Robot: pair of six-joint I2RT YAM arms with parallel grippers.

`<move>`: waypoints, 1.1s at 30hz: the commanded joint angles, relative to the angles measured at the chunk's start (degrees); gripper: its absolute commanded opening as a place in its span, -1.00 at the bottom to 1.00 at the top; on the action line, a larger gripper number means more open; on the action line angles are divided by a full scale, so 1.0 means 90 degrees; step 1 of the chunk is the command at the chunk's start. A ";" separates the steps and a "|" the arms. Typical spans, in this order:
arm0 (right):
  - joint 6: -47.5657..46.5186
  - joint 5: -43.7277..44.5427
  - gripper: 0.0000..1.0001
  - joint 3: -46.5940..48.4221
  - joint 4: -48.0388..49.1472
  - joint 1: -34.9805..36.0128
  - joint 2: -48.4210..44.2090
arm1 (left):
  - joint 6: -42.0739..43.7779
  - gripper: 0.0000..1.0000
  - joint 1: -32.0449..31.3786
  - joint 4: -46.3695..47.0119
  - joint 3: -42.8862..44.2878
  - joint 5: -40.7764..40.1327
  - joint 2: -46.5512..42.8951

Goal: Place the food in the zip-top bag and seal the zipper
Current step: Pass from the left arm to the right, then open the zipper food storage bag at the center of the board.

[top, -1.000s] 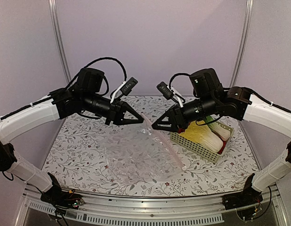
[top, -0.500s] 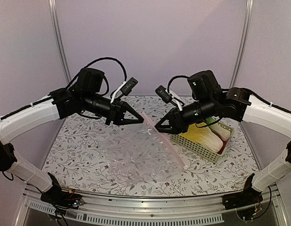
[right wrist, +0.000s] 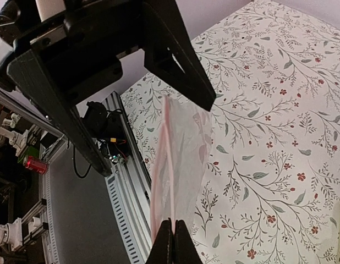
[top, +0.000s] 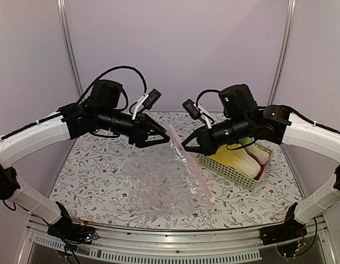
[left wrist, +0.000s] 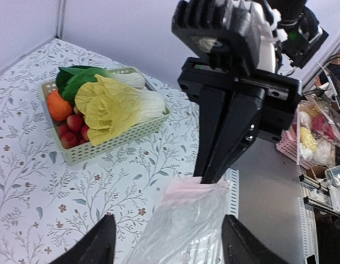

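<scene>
Right gripper (right wrist: 173, 245) clamped the crinkly transparent zip-top bag (left wrist: 184, 225) at its mouth; left gripper (left wrist: 173, 242) stood released. Judged: bag-opening step; left needed the opposite lip.

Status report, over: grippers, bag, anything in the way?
Right gripper shut on zip-top bag at mouth edge. Left gripper open astride it. Food all in basket. Nothing blocking.

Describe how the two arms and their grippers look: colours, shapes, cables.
The left arm and right arm have white tubular shells with black joints. The left gripper and right gripper are black, with long fingers tapering to wedge-like points. A black cable loops above the left wrist.
</scene>
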 commanded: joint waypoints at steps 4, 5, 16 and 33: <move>0.1115 0.2533 -1.00 0.0361 -0.0463 0.0047 0.0272 | -0.0182 0.75 -0.0096 0.0168 0.0198 -0.3113 -0.0097; 0.1226 0.2777 -1.00 0.0408 -0.0565 0.0048 0.0330 | -0.0276 0.75 -0.0096 0.0211 0.0210 -0.3377 -0.0107; 0.2032 0.4356 -1.00 0.0770 -0.0678 0.0044 0.0672 | -0.2745 0.74 -0.0314 0.1559 -0.0426 -0.3221 0.0169; 0.2389 0.3974 -1.00 0.0687 -0.0225 0.0041 0.0675 | -0.3598 0.31 -0.0953 0.2595 -0.0144 -0.2896 0.1540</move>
